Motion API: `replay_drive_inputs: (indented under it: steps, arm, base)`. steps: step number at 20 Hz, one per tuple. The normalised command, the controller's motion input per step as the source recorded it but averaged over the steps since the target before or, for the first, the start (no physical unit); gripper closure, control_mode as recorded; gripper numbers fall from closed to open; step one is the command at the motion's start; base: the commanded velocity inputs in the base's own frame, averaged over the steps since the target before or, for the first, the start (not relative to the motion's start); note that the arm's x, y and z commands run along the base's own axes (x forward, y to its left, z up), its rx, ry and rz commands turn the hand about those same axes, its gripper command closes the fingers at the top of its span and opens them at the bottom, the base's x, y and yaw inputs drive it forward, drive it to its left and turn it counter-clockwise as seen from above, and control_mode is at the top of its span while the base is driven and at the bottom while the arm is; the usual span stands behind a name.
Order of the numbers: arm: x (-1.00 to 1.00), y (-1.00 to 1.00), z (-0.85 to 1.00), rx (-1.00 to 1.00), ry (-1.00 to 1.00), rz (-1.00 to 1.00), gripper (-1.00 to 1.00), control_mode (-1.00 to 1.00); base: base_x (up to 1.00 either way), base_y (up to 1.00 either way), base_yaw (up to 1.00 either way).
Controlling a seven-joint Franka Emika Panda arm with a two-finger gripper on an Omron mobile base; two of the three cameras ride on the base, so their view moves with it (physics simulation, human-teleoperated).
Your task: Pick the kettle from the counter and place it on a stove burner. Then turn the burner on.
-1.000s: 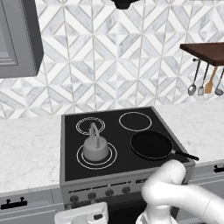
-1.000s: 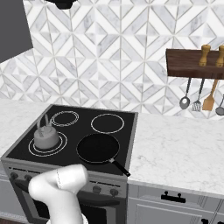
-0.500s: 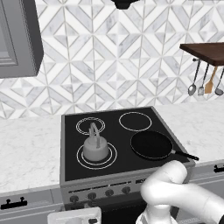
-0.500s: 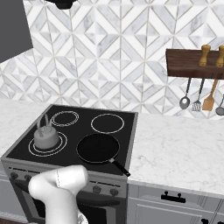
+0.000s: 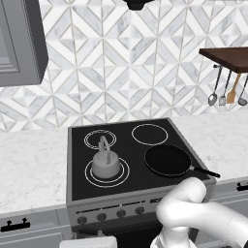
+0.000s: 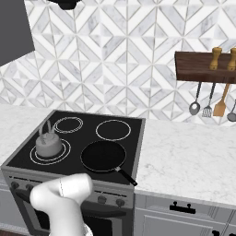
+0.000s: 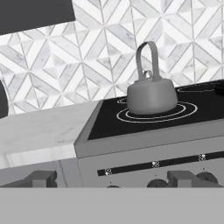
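Stove burner (image 5: 107,172) bears squat grey kettle (image 5: 105,163), arched handle upright; hand fingers apart.

White arm hides part of the stove's front panel and some front knobs (image 6: 103,199); frying pan (image 7: 218,89) cut off at the hand view's right edge; knob markings too small to read.

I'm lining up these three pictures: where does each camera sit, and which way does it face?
Left base view: behind the arm, left; looks down over the stove; white arm at lower right.
Right base view: behind, right; same stove; arm at lower left.
Hand view: low before the stove front, facing the kettle and tiled wall.
All share the kettle on the stove burner.
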Motion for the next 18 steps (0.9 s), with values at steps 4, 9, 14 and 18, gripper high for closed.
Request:
replay_drive_inputs:
  steps: [4, 9, 14, 18]
  arm:
    - [0.04, -0.27, -0.01, 0.0, -0.08, 0.0, -1.0, -1.0]
    - [0.13, -0.06, 0.0, 0.0, -0.02, 0.0, -1.0, -1.0]
    - [0.21, 0.0, 0.0, 0.0, 0.0, 0.0, -1.0, -1.0]
    - [0.2, 0.0, -0.08, 0.0, -0.04, 0.0, -1.0, -1.0]
  base:
    - [0.0, 0.0, 0.0]
    - [0.0, 0.0, 0.0]
    - [0.0, 0.0, 0.0]
    - [0.0, 0.0, 0.0]
